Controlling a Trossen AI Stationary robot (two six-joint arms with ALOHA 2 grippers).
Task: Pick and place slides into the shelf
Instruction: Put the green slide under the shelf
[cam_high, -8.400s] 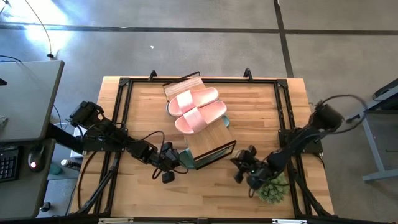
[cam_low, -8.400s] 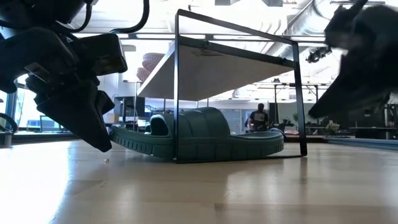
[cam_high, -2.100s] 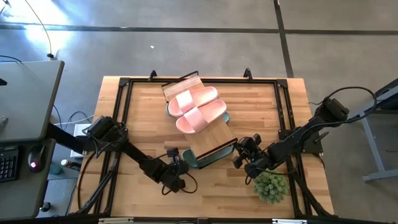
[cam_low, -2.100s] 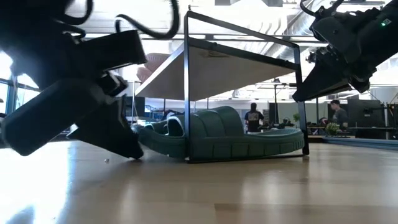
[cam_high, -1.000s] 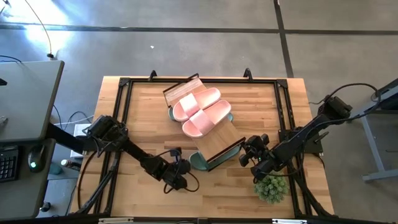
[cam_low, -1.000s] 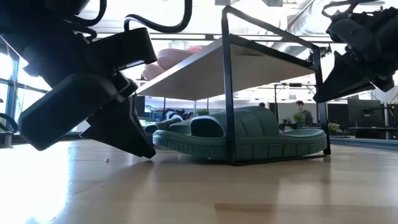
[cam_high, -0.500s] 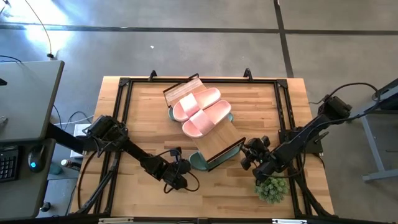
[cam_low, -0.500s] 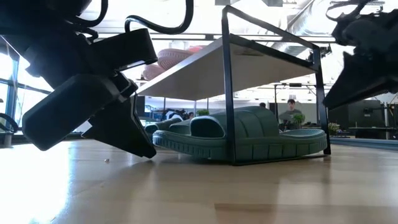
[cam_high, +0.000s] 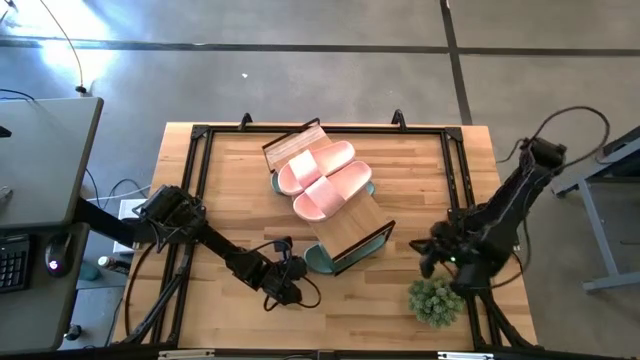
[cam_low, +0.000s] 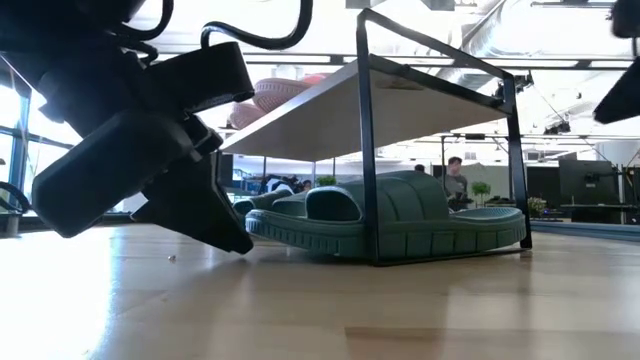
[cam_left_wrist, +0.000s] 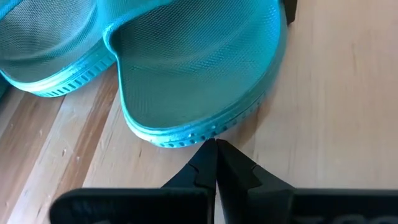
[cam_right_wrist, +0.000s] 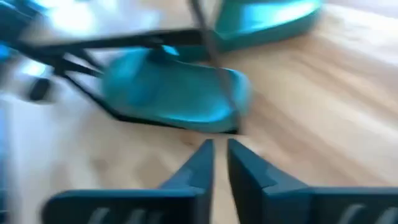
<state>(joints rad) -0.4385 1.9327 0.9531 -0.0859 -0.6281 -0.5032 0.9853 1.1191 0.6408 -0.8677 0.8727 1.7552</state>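
Overhead view: the shelf sits mid-table with two pink slides on its plank and green slides beneath. The left gripper, at seven o'clock of the shelf, has fingers pressed together, tips against a green sole's edge. The right gripper, at four o'clock, appears slightly parted and empty; a firm push by the left could skid the light shelf and spill the pink pair.

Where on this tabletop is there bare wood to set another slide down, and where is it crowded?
Free: the strip between the shelf and the table's right frame, and the left side above the left gripper. Crowded: the front middle, where that gripper meets the green slides, and the corner by the plant and right gripper.
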